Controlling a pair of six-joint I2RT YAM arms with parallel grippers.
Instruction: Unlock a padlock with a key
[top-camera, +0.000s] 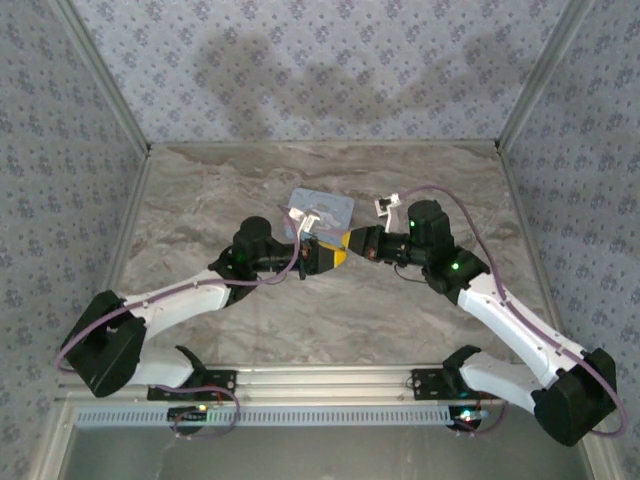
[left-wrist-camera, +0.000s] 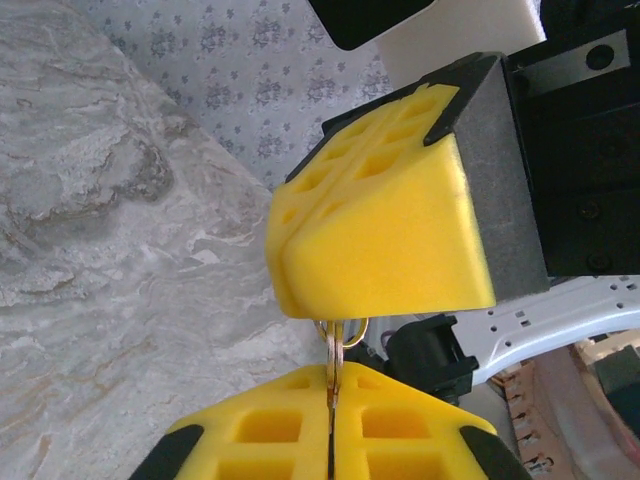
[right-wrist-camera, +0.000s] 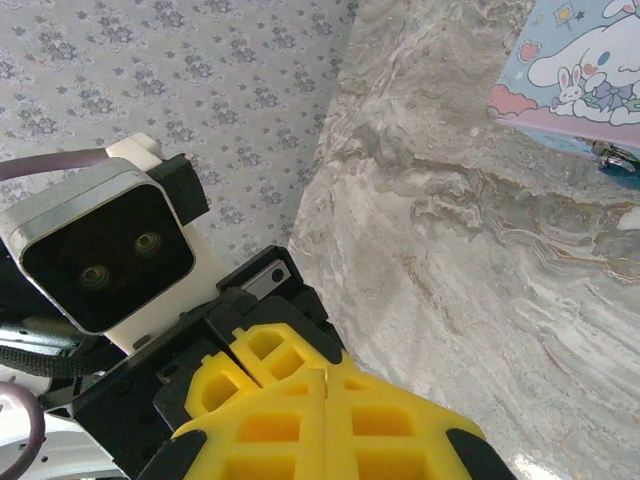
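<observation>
Counter (top-camera: 200, 200) carries the light-blue tin (top-camera: 322, 208) at centre frame, and both tools meet just below it. Left tool (left-wrist-camera: 333, 400) is clenched on the key (left-wrist-camera: 335, 350); right tool (right-wrist-camera: 325, 395) is clenched, with no visible load. Padlock (right-wrist-camera: 621, 164) sits at the tin's edge, far right of the right wrist view, with the key not yet in it, so insertion and turning remain.

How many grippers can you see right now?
2. The left gripper and the right gripper meet tip to tip mid-table, on the near side of the tin. Both are shut, the left on a key. None seems hidden.
</observation>
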